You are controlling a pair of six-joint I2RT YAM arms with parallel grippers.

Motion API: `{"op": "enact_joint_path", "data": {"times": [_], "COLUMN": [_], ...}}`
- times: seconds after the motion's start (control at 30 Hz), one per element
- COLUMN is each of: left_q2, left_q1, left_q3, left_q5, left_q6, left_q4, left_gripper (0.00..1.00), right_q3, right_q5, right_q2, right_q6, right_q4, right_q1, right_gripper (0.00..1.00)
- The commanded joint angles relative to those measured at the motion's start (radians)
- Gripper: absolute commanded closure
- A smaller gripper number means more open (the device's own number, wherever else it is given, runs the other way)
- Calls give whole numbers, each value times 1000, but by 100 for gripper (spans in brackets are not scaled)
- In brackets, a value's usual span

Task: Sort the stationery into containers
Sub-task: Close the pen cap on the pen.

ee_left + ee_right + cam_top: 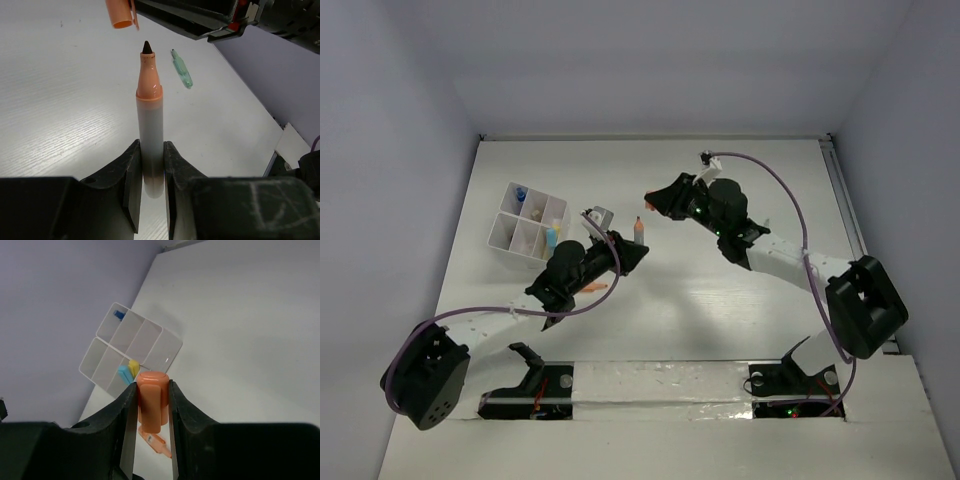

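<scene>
The left fingers (131,165) are clenched on the grey barrel of an uncapped orange marker (149,95), held above the white surface (60,110). The right fingers (127,405) grasp the orange cap (151,400), near the marker's dark tip but apart from it. The white divided box (150,342) sits at the far left of the surface with a yellow piece (133,367) and a light blue piece (123,374) side by side in it, and a small green pen (181,68) lies loose.

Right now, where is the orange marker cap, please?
In the top view, the orange cap is at centre, in the right gripper, just off the left gripper's marker tip.
</scene>
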Motion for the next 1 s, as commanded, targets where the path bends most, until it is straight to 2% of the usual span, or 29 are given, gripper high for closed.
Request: {"op": "enact_joint_path", "data": {"times": [0.0,0.97], "left_q2": [-6,7], "left_q1": [-3,-3], "left_q3": [9,24], "left_q5": [-15,-81], "left_q6": [22,35], "left_q4": [37,-13], "left_gripper": [100,100], "right_q3": [7,-9], "right_q5": [29,183], "right_q2": [-1,-41], "right_q6": [44,-108], "right_q4": [195,64], "right_q1": [48,173], "right_gripper": [96,96]}}
